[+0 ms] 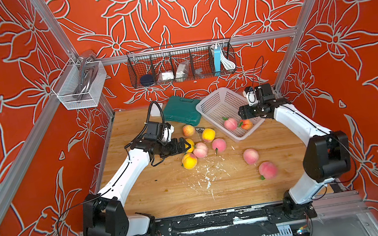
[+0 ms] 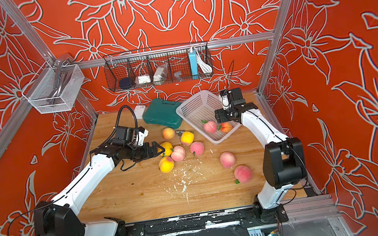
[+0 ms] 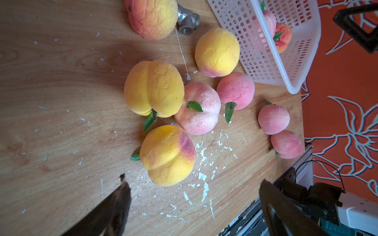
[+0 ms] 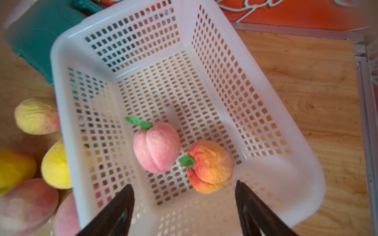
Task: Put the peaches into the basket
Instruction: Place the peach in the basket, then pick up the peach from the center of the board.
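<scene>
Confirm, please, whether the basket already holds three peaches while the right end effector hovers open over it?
Not quite: the basket holds two, not three: a pink peach and an orange peach, as the right wrist view shows. The right end effector does hover open over it.

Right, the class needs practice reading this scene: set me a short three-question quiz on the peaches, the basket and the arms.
1. How many peaches lie inside the basket?
2. True or false: the left gripper is shut on a yellow peach.
3. What lies beside the basket at the back of the table? A) green case B) blue bowl C) metal pan

Key
1. Two: one pink, one orange-red.
2. False: its jaws are open and hold nothing.
3. A
</scene>
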Robot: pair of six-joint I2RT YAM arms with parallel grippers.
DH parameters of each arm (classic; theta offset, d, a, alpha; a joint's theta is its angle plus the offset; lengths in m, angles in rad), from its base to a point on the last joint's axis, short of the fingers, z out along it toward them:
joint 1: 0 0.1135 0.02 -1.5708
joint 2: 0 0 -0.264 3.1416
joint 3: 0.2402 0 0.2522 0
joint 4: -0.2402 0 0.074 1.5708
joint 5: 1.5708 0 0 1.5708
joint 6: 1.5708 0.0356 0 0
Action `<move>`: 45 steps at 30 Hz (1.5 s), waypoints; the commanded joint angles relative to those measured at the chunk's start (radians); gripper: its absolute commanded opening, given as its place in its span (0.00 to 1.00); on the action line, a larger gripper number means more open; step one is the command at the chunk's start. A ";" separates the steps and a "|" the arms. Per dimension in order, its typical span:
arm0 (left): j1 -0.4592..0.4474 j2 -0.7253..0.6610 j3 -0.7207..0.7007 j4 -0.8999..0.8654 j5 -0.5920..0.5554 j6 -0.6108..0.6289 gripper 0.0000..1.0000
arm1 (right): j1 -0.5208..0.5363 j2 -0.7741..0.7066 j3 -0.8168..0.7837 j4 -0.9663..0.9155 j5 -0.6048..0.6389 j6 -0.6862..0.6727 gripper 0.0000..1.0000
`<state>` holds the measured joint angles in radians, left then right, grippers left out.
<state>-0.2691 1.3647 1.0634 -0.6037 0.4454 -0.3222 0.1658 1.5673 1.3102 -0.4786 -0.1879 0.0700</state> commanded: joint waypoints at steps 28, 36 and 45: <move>-0.115 0.218 -0.025 -0.008 -0.089 -0.045 0.95 | 0.264 -0.509 -0.456 0.083 -0.209 0.055 0.99; -0.125 0.274 -0.037 0.041 -0.094 -0.045 0.88 | 0.266 -0.482 -0.453 0.099 -0.234 0.056 0.99; -0.125 0.310 -0.048 0.090 -0.084 -0.062 0.80 | 0.267 -0.456 -0.450 0.093 -0.224 0.068 0.99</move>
<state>-0.3885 1.6585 1.0286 -0.5320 0.3595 -0.3813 0.4267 1.1110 0.8684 -0.3954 -0.4049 0.1226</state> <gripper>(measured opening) 0.807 0.991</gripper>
